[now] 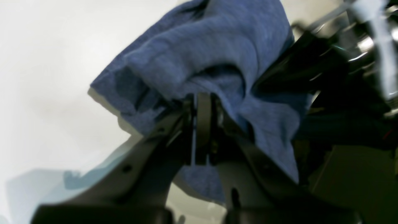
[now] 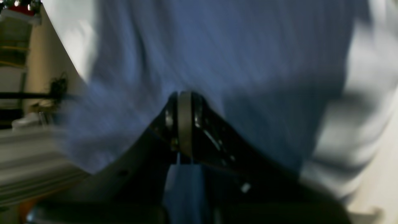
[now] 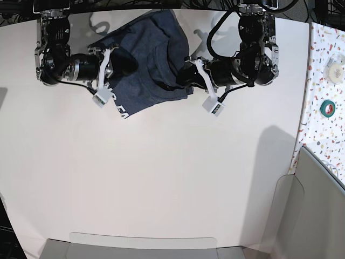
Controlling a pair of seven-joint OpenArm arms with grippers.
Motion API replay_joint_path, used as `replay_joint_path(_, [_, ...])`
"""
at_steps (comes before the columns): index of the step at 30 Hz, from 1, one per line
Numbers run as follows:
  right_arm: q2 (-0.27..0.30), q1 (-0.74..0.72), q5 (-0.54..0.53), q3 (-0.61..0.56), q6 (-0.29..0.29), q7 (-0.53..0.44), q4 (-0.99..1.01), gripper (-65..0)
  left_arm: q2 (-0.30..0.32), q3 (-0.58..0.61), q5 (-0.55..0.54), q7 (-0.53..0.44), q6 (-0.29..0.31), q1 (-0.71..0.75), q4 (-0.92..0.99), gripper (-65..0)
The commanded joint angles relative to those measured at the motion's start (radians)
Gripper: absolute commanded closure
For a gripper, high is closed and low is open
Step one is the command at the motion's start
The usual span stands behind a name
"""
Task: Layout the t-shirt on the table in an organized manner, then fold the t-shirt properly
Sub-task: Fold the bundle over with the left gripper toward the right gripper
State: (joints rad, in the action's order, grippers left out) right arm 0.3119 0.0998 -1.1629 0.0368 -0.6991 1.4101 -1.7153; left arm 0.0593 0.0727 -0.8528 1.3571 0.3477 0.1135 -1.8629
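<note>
Two sets of fingers [image 1: 202, 102] [image 2: 184, 102] are shut and empty above the t-shirt [image 3: 148, 59] on the table [image 3: 161, 178].

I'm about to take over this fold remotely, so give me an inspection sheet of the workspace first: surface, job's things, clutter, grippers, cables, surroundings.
Surface: the table is plain white, mostly bare.
Job's things: the t-shirt is bunched at the far edge between the arms, not laid flat; white lettering shows at one hem.
Clutter: a green tape roll and a white roll on the speckled strip beside the table.
Grippers: left gripper shut, empty, above the t-shirt; right gripper shut, empty, above the t-shirt.
Cables: black cables loop above the left arm.
Surroundings: grey panels at the near corner.
</note>
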Motion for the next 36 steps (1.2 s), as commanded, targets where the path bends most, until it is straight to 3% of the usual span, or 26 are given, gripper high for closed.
replay_joint_path(1, [-0.004, -0.027, -0.038, 0.005, 0.001, -0.014, -0.048, 0.0, 0.001, 0.0, -0.023, -0.012, 0.004, -0.005, -0.017, 0.0])
replay_joint_path(4, [-0.036, -0.093, -0.053, 0.008, 0.001, -0.014, -0.117, 0.0, 0.003, 0.0, -0.023, -0.009, 0.004, -0.004, -0.019, 0.0])
replay_joint_path(8, [-0.127, -0.17, -0.013, 0.084, 0.001, -0.014, -0.131, 0.0, 0.03, 0.003, -0.023, -0.003, 0.004, 0.027, -0.022, 0.0])
replay_joint_path(10, [-0.167, -0.209, 0.07, 0.113, 0.001, -0.014, -0.13, 0.0, 0.046, 0.003, -0.023, -0.001, 0.004, 0.044, -0.045, 0.0])
replay_joint_path(13, [-0.234, -0.28, 0.275, 0.119, 0.001, -0.014, -0.096, 0.0, 0.083, 0.008, -0.036, 0.011, 0.007, 0.074, -0.096, 0.0])
replay_joint_path(17, [-0.313, -0.338, 0.472, 0.116, 0.001, -0.014, -0.002, 0.0, 0.11, 0.0, -0.217, 0.039, 0.072, 0.085, -0.111, 0.0])
replay_joint_path(20, [-0.357, -0.38, 0.542, 0.116, 0.001, -0.014, 0.084, 0.0, 0.109, 0.012, -0.366, 0.039, 0.083, 0.087, -0.105, 0.0])
replay_joint_path(22, [-0.383, -0.41, 0.576, 0.116, 0.001, -0.014, 0.137, 0.0, 0.106, 0.023, -0.406, 0.039, 0.083, 0.087, -0.086, 0.0])
replay_joint_path(26, [-0.388, -0.452, 0.651, 0.065, 0.001, -0.014, 0.228, 0.0, 0.112, 0.129, -0.414, 0.039, 0.081, 0.084, 0.013, 0.0])
replay_joint_path(30, [-0.349, -0.47, 0.674, -0.041, 0.001, -0.079, 0.32, 0.0, 0.113, 0.144, -0.417, 0.039, 0.081, 0.081, 0.087, 0.0])
replay_joint_path(36, [-0.345, -0.458, 0.676, -0.13, 0.001, -0.107, 0.363, 0.0, 0.129, 0.149, -0.403, 0.039, 0.08, 0.045, 0.239, 0.0])
